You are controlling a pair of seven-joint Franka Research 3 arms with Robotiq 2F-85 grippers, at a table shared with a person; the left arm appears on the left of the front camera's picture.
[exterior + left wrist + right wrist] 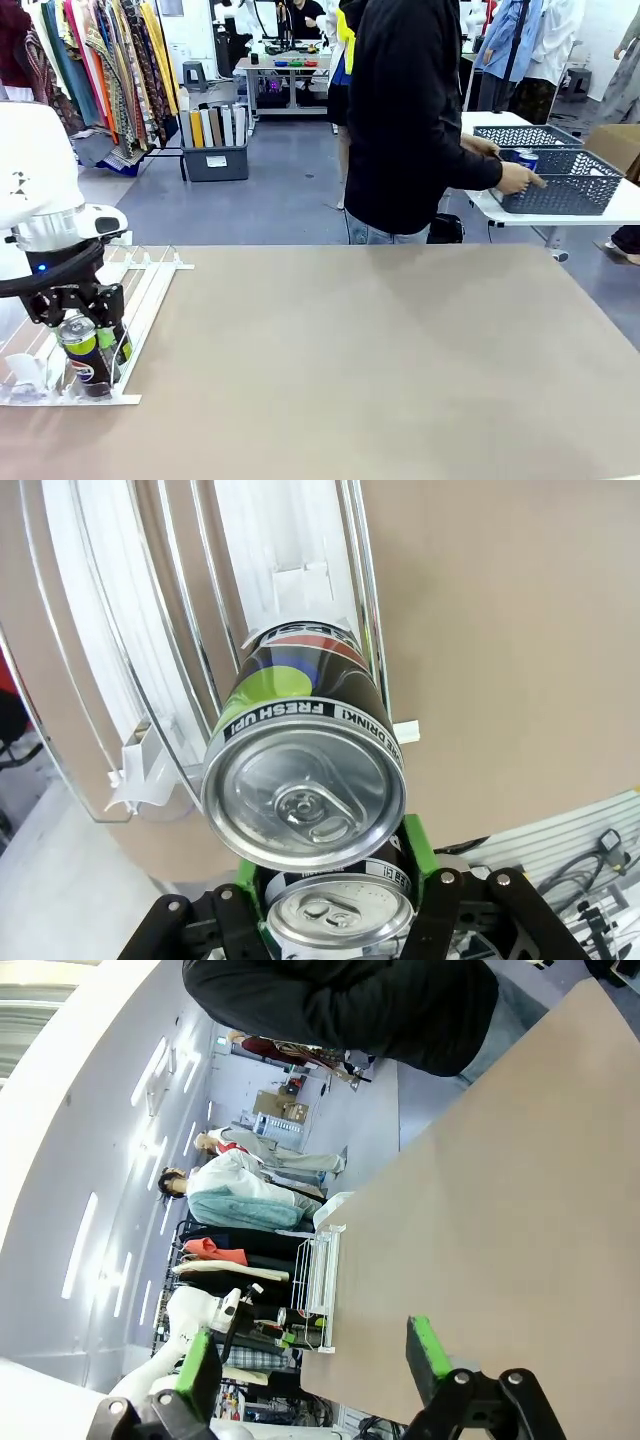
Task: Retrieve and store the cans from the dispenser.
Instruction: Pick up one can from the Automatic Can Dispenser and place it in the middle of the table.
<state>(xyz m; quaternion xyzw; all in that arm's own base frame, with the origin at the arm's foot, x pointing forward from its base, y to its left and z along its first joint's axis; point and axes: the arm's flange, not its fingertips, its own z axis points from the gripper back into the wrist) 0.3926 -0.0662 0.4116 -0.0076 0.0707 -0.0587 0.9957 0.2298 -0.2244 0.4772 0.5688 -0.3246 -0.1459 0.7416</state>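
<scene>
We see left gripper (92, 362) at near end of dispenser (150, 282), pads clamped on black Pepsi can (340, 912). Just beyond, second Pepsi can (300, 780) stands in lane, silver top toward wrist. Over table (520, 1190), right gripper (310, 1355) spread wide, nothing between. Far side: person's hand (520, 178) at grey mesh basket (570, 188), blue can (527, 158) at its edge.
</scene>
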